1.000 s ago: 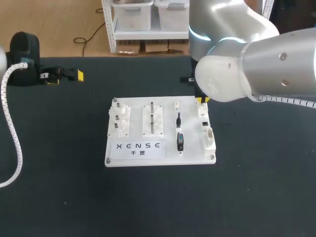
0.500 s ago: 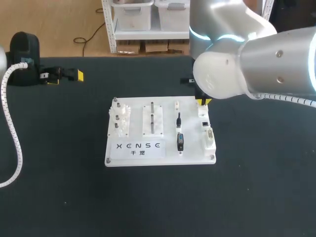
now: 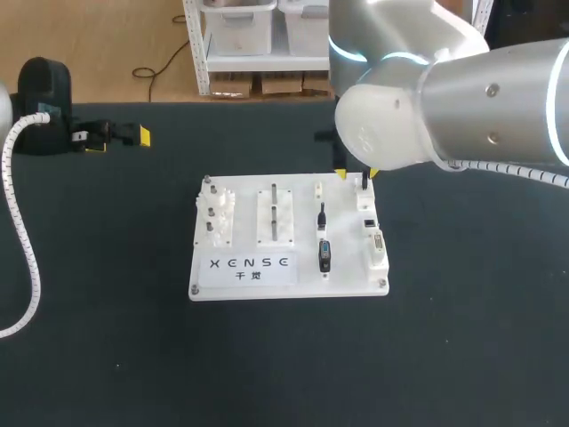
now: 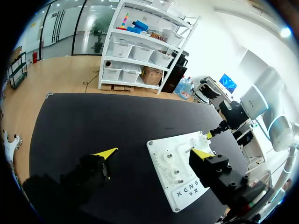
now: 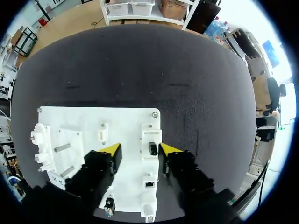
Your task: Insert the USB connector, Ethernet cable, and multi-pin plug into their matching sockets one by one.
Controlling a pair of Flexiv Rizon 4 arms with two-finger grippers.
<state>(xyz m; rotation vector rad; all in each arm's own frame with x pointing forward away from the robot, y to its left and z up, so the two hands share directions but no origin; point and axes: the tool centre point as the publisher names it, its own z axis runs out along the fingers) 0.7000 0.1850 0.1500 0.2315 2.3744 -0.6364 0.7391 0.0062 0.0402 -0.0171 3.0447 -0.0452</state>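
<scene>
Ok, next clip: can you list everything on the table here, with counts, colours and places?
table: one, black, under everything
board: one, white, mid-table
gear block: one, white, board's left part
peg block: one, white with metal pins, beside the gear block
small holder: one, white, board's far side
slim connector: one, black, lying mid-board
multi-pin plug: one, black and blue, nearer the front edge
socket strip: one, white, board's right edge
upright plug: one, black, strip's far end
left gripper: open, table's far left
right gripper: open, above the upright plug
</scene>
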